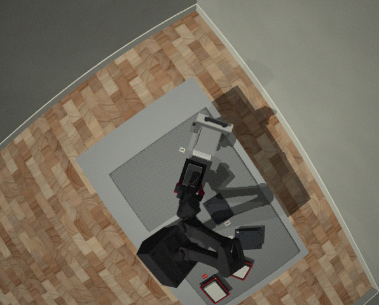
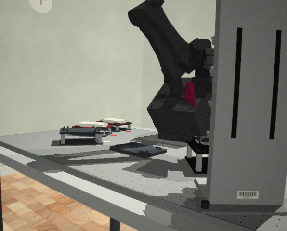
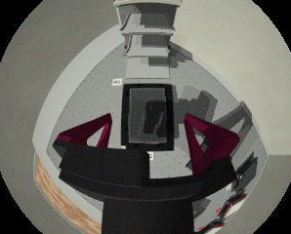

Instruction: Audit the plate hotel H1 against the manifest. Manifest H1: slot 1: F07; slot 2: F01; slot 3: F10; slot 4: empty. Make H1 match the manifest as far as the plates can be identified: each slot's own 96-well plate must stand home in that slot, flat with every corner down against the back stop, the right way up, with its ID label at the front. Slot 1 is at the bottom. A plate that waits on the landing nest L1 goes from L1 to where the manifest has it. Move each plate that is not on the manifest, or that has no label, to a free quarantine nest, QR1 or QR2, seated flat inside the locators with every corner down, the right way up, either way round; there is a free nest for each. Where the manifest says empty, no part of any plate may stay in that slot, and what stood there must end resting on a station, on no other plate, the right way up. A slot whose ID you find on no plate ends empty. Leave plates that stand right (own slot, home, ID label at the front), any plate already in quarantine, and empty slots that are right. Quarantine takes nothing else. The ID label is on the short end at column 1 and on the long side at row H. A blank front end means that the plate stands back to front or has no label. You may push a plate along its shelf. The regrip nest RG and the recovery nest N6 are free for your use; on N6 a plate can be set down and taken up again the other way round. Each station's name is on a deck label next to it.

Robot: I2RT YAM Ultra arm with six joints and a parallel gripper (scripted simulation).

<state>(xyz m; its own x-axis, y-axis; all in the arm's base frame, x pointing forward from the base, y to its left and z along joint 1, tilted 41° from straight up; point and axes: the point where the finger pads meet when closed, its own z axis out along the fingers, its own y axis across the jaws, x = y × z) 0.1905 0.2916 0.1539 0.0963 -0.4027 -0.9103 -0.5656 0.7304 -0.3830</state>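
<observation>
Plate point(image 1: 193, 173) on the landing nest point(image 1: 185, 164), seen from the top, lies just in front of the plate hotel H1 point(image 2: 250, 99), which stands at 1 o'clock from it. The jaws hang spread wide at the plate's 6 o'clock end and hold nothing.

The main risk I see is a descent off centre: one finger point(image 3: 207, 136) could land on the nest's rim or the plate's corner and tip it. A skewed grip would then catch a shelf edge on insertion. The plate's label is unreadable here, so its slot is unsettled.

Room is tight at 1 o'clock, where the hotel's front is close. The counter point(image 1: 97, 157) is open at 9 o'clock. A low dark nest point(image 1: 217, 206) sits at 5 o'clock, with the quarantine nests point(image 1: 203, 288) well apart beyond the arm
</observation>
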